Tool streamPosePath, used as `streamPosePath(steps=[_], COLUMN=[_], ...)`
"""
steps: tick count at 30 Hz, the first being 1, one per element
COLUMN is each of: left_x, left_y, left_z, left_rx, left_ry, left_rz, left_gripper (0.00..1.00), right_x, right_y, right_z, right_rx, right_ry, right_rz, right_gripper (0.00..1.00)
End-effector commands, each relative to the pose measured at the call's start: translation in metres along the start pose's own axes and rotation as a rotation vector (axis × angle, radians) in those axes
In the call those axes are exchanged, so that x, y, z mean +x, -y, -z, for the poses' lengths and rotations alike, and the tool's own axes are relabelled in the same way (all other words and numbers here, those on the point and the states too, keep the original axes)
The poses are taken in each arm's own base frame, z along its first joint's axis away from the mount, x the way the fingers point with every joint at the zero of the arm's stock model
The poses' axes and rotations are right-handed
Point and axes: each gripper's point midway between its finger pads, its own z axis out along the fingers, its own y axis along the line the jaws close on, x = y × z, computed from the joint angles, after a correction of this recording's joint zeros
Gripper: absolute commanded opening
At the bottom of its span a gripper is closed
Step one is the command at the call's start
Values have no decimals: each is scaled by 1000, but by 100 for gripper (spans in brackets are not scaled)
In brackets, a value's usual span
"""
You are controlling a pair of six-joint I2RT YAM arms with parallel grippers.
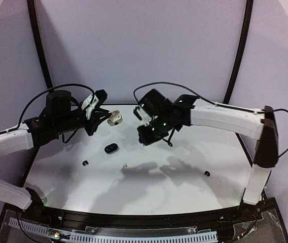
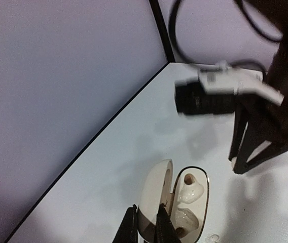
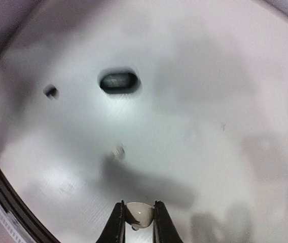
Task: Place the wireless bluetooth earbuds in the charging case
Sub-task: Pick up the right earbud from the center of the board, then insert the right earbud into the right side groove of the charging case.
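Above the table [image 1: 184, 177], a white earbud [image 3: 138, 212] is pinched by the right gripper [image 3: 138, 226], the charging case lid [image 2: 156, 192] by the left gripper [image 2: 146, 230]. Socket alignment is needed next.

Glossy plastics on a smooth white table [image 1: 184, 187]
The white case [image 2: 156, 195] is glossy cream plastic; the black case [image 3: 118, 82] shines dark and smooth; the earbud [image 3: 138, 213] is glossy white plastic.

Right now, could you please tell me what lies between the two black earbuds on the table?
A white earbud, nearer the left black earbud than the right black earbud, as the top view shows.
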Motion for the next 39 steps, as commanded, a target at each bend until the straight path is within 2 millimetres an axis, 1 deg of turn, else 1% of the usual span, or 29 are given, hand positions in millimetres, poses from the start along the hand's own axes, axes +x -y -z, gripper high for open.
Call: streamPosePath(steps=[1,2,3,4,6,7,8,9,13,14,15,16,18,24,26,31,35,39], left_x=[-21,-26,-32,-32,-48,-43,-56,-50,-65,-71,-84,-80,-90,-110,-113,-113,-115,-118], left_y=[6,6,5,5,-1,1,-3,-1,-3,-3,-6,-4,-6,-13,-13,-10,-9,-10], left_z=[2,2,3,2,3,0,2,-1,-4,-3,0,-1,4,10,12,12,13,13], left_rx=[76,85,89,92,86,99,94,108,122,130,127,138,142,130,134,149,153,151], left_ry=[10,9,10,1,5,-27,-13,-51,-99,-113,-97,-123,-127,-104,-101,-107,-99,-89], left_rz=[-52,-67,-80,-85,-95,-89,-86,-77,-38,-24,-14,-4,17,11,10,14,20,20], left_gripper=[1,1,1,1,1,1,1,1,1,1,1,1,1,1,1,1,1,1], right_x=[-106,-116,-121,-125,-129,-131,-133,-135,-144,-147,-148,-150,-152,-148,-147,-148,-150,-151], right_y=[-46,-54,-57,-59,-64,-67,-71,-76,-88,-88,-89,-91,-91,-85,-85,-80,-83,-79], right_z=[129,158,178,196,216,221,224,227,244,249,254,258,256,226,221,208,203,200], right_rx=[-163,-187,-199,-216,-236,-240,-245,-249,-258,-249,-246,-242,-216,-110,-94,-46,-38,-8], right_ry=[639,785,881,962,1051,1068,1082,1100,1189,1213,1233,1249,1242,1121,1102,1064,1055,1044], right_rz=[173,202,224,225,249,264,284,309,363,380,395,409,438,522,544,565,582,587], right_gripper=[0,0,0,0,0,0,0,0,0,0,0,0,0,0,0,0,0,0])
